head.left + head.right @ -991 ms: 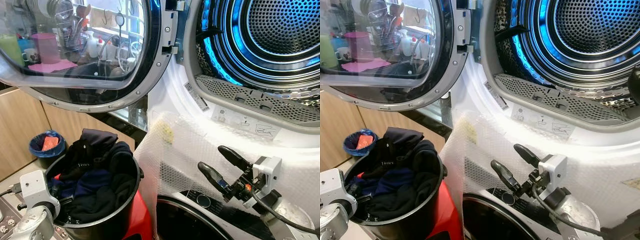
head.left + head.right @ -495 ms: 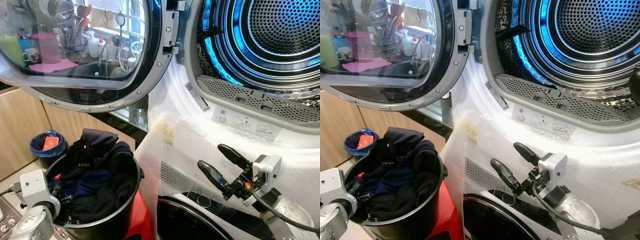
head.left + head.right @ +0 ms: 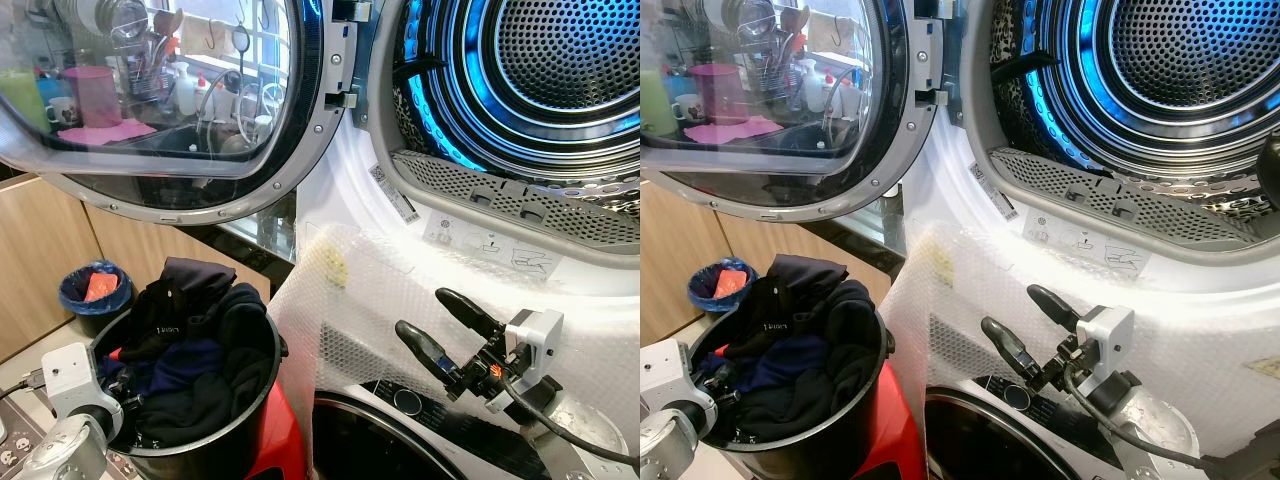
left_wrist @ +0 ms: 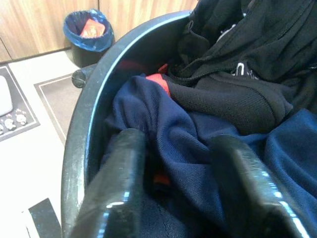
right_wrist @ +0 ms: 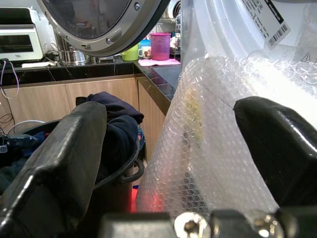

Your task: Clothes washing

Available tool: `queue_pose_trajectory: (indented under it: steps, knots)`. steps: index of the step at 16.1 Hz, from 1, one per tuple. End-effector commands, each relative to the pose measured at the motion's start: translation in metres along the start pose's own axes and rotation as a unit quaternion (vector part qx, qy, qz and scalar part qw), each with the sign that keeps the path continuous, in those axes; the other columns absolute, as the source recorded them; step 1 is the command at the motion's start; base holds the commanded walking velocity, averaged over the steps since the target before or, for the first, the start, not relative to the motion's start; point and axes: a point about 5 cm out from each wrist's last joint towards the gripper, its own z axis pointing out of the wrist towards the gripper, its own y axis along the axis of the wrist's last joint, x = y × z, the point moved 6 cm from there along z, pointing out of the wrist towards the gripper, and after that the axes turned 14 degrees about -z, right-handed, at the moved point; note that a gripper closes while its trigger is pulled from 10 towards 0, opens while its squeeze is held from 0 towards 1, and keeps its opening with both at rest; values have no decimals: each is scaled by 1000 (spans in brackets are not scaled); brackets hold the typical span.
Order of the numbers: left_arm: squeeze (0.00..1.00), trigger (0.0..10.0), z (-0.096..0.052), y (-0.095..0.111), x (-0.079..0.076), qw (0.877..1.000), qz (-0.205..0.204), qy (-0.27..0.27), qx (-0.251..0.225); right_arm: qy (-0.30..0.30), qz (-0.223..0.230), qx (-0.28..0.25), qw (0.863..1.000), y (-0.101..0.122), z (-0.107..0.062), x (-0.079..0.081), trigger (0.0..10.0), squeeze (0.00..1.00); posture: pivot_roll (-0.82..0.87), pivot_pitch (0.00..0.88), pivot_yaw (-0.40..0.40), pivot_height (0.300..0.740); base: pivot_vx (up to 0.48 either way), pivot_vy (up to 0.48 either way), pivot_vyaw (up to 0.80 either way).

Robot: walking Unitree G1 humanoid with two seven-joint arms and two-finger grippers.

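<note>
**Left gripper in the laundry bucket, dryer door open**

The left gripper [image 4: 173, 193] sits inside the near-left rim of the black bucket [image 3: 240, 440], fingers spread wide astride a fold of navy cloth [image 4: 198, 144] among the dark clothes [image 3: 190, 350]. The round door [image 3: 170, 100] stands swung open left of the blue-lit drum [image 3: 540, 70]. The right gripper [image 3: 440, 325] hovers empty, fingers parted, before the bubble wrap [image 3: 370, 310] on the machine's front.
</note>
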Motion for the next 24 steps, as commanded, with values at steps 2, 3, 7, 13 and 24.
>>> queue_pose_trajectory:
  steps: [2,3,7,13,24]
  knots:
    - [1000,10000,5,2,4,1000,-8,1,5,1,-6,1,1000,3,-1,-2,10000,0,95,0,-104,740,0,0,0]
    - [1000,10000,7,2,7,1000,-11,2,8,1,-6,2,1000,4,-2,-2,10000,0,89,0,-107,740,0,0,0]
    - [1000,10000,14,1,13,1000,-7,7,15,2,-8,6,1000,5,-6,-2,10000,0,73,0,-113,740,0,0,0]
    - [0,10000,24,-11,15,998,-20,15,53,3,-14,18,1000,7,-13,-3,10000,0,46,0,-116,740,0,0,0]
    - [0,0,27,-10,11,998,-25,10,52,0,-15,24,1000,8,-15,-3,10000,0,39,0,-110,740,0,0,0]
